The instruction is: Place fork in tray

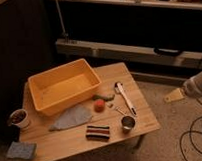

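1. A low wooden table (71, 142) is seen from above at an angle in a dim room, with dark shelving behind it.
2. The gripper (174, 96) is seen at the right edge of the view, off the table and over the floor, well apart from everything on the tabletop. Whether it is open or closed cannot be told, and nothing can be seen held in it.
3. The tray (70, 102), a large yellow-orange tub with sloping walls, is set on the back left part of the table. Nothing can be made out inside it.
4. A thin silvery utensil, taken to be the fork (119, 111), is laid flat on the table to the right of the tray, outside it, between a small red round object (99, 105) and a metal cup (128, 123).
5. A long white-handled tool (125, 97) is laid just right of the fork, and a small green item (105, 97) is placed beside the red object.
6. A grey-blue cloth (72, 117) is spread just in front of the tray, and a striped block (98, 132) is set near the front edge.
7. A small white cup (18, 118) with dark contents is stood at the left edge, and a blue pad (21, 150) is placed at the front left corner.
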You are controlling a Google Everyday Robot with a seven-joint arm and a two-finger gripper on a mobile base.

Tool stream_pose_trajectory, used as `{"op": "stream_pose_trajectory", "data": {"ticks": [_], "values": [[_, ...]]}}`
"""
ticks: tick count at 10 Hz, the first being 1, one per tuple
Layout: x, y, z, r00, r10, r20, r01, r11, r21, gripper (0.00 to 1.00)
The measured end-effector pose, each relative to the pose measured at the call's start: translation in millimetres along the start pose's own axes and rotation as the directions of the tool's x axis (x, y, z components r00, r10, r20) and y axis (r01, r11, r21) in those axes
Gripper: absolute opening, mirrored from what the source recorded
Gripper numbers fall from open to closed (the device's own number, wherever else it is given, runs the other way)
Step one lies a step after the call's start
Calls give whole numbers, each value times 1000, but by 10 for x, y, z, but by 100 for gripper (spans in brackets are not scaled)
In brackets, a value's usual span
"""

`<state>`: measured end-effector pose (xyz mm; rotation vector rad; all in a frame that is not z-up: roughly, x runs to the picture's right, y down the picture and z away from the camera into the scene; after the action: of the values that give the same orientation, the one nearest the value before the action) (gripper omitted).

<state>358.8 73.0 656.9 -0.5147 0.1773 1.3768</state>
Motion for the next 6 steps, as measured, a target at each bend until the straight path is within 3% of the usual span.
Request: {"op": "stream_pose_trajectory", "data": {"ticks": [3,6], "values": [[-392,350,17,995,-101,-6,101,992,73,80],[-914,903,173,979,-201,-29,203,970,133,80]]}}
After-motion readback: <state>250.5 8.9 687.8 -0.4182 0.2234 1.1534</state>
